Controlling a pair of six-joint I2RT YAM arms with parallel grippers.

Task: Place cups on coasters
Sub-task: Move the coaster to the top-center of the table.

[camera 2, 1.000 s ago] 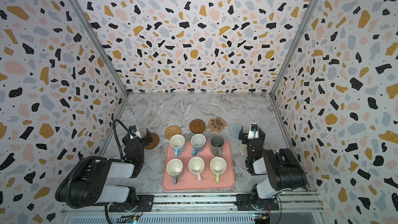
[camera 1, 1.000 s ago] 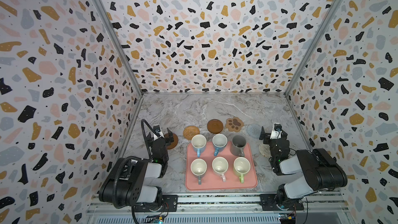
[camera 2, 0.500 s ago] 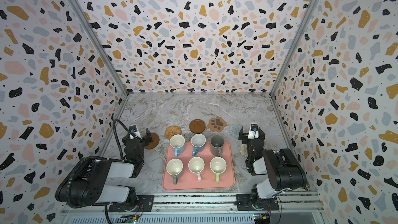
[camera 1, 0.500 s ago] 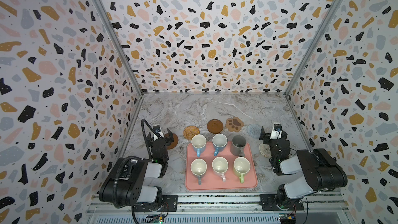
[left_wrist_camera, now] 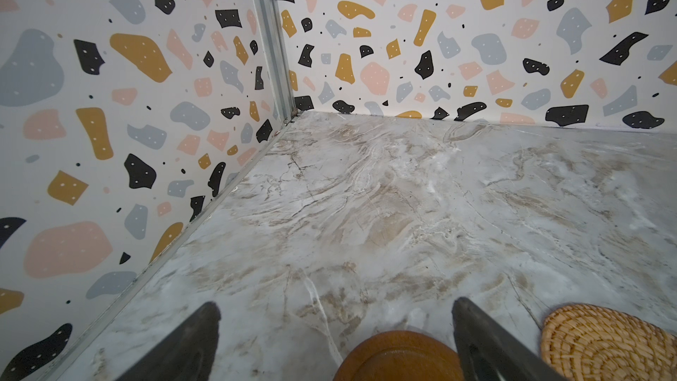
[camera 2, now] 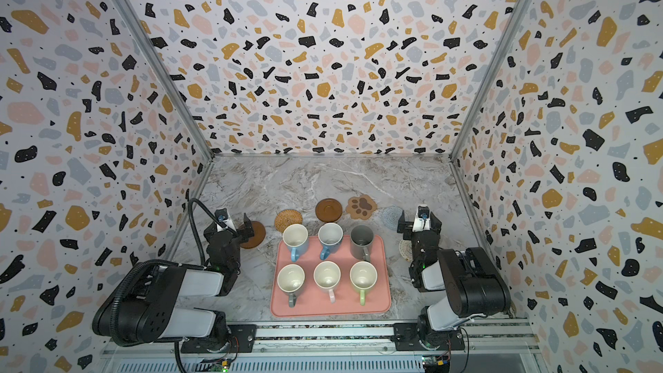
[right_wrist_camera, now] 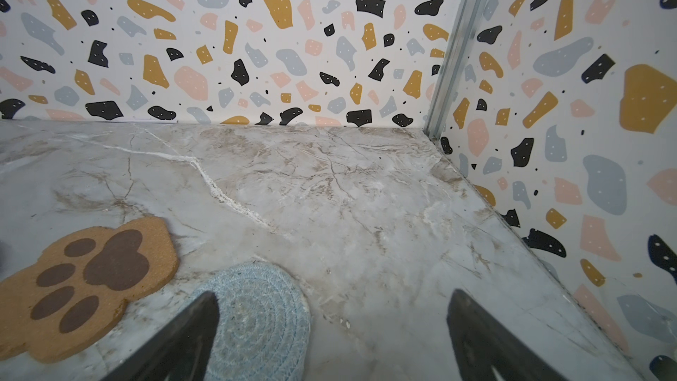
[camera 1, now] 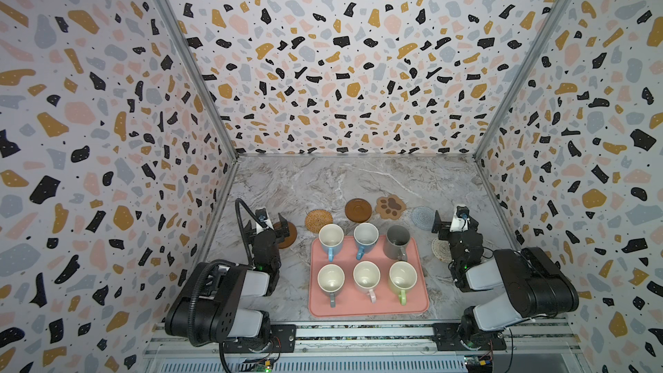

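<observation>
Cups (camera 1: pixel 366 274) stand six together on the pink tray (camera 1: pixel 419 306), with the coasters (camera 1: pixel 318 219) bare beyond it. Reach in carelessly and you could nudge a neighbour or catch a handle. Your left gripper (left_wrist_camera: pixel 335 304) hangs wide open and empty above the wooden disc (left_wrist_camera: pixel 399 357). Your right gripper (right_wrist_camera: pixel 333 294), equally spread, holds nothing beside the blue woven mat (right_wrist_camera: pixel 256 317).

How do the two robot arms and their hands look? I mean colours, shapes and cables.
The left arm and right arm have bulky black joints with light grey covers. A ribbed black cable runs along the left arm. The left hand and right hand have dark, tapering fingers.
</observation>
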